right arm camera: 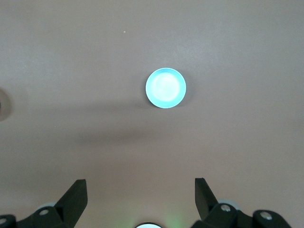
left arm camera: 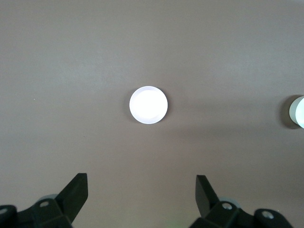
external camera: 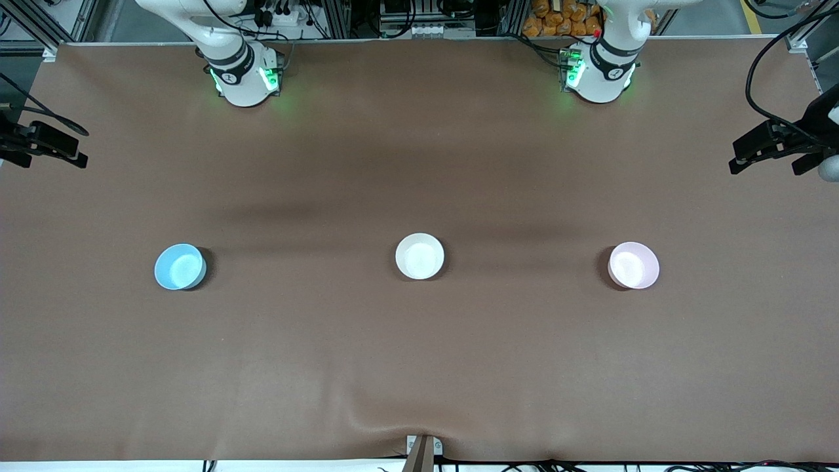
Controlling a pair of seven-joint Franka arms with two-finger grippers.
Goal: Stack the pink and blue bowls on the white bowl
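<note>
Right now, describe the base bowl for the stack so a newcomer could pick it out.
On the brown table, three same-size bowls sit in a row. The white bowl is the middle one, between the blue bowl toward the right arm's end and the pink bowl toward the left arm's end. Only it is plain white, with no tint.

Front view: both arms cut off above their bases; both grippers show at the side edges. Left wrist view: white bowl (left arm camera: 298, 111) cropped at the frame edge, pink bowl (left arm camera: 148, 104) washed out to white.
</note>
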